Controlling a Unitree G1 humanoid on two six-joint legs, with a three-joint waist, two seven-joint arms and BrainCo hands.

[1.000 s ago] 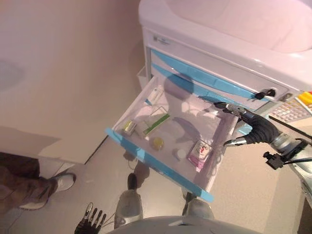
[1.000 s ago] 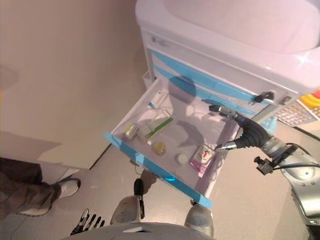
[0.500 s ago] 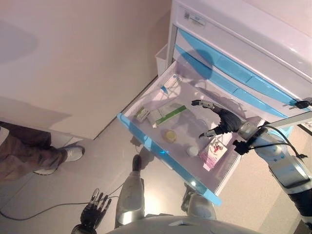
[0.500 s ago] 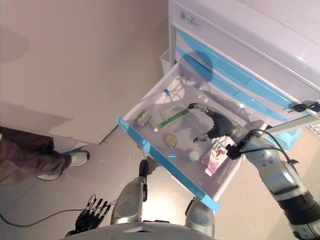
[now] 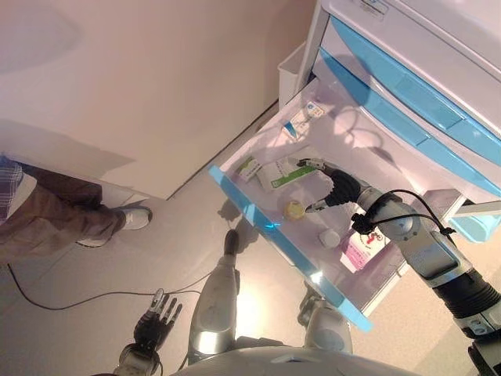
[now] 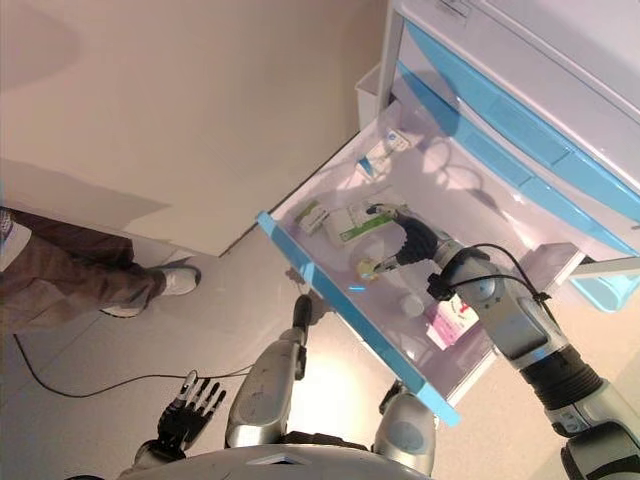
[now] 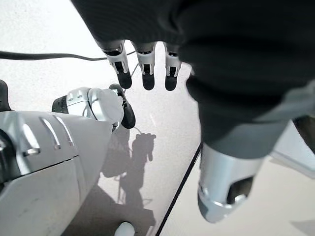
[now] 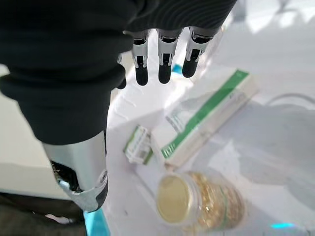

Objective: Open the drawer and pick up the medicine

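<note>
The white cart's drawer (image 5: 258, 215) with a blue front edge stands pulled out. In it lie a white and green medicine box (image 5: 286, 174), a small green box (image 5: 250, 167), a yellow-lidded jar (image 5: 294, 209), a white round cap (image 5: 329, 236), a pink packet (image 5: 362, 249) and a small box (image 5: 301, 121) at the far end. My right hand (image 5: 342, 188) is open, hovering inside the drawer just over the medicine box (image 8: 206, 115) and the jar (image 8: 197, 201), holding nothing. My left hand (image 5: 156, 321) hangs low by the floor, fingers (image 7: 147, 73) straight and empty.
The cart's upper drawers with blue handles (image 5: 407, 86) are closed above the open one. A white bin (image 5: 293, 70) hangs on the cart's side. A person's leg and white shoe (image 5: 125, 219) stand at the left by a beige wall (image 5: 156, 78).
The camera has shifted. My right hand has moved from the drawer's right side deeper in, to above the green and white box and the jar. The left hand stays hanging.
</note>
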